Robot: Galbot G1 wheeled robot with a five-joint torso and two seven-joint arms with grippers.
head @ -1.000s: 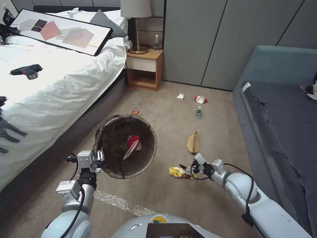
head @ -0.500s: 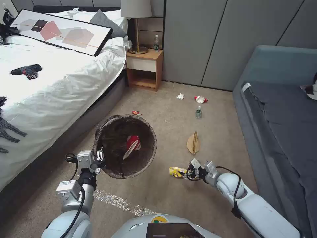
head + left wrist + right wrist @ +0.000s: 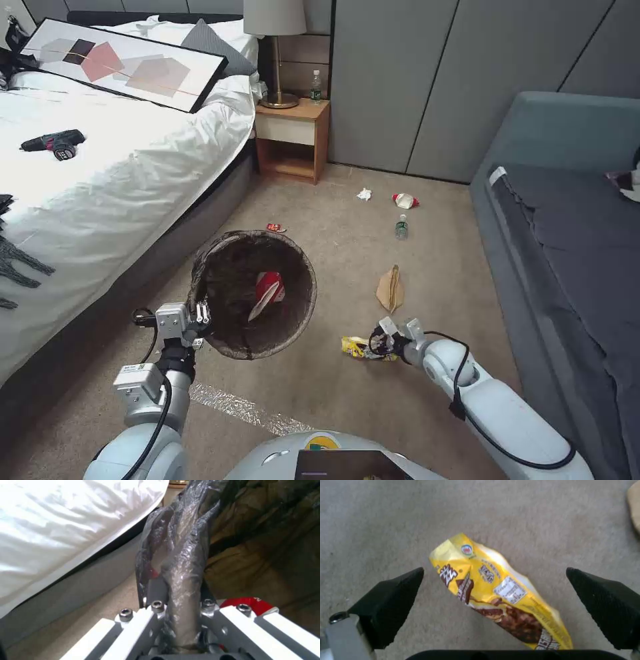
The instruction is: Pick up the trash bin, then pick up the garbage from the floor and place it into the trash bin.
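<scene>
White sheets cover the bed [image 3: 100,173] at nine o'clock. Beside it the left gripper [image 3: 200,319] pinches the bin [image 3: 253,293] by its bag-lined rim, fingers [image 3: 156,592] clamped on the plastic; a red-and-white cup [image 3: 268,292] lies inside. At three o'clock from the bin, the right gripper [image 3: 493,602] hangs over a yellow wrapper [image 3: 500,592] on the carpet, fingers spread wide either side.
</scene>
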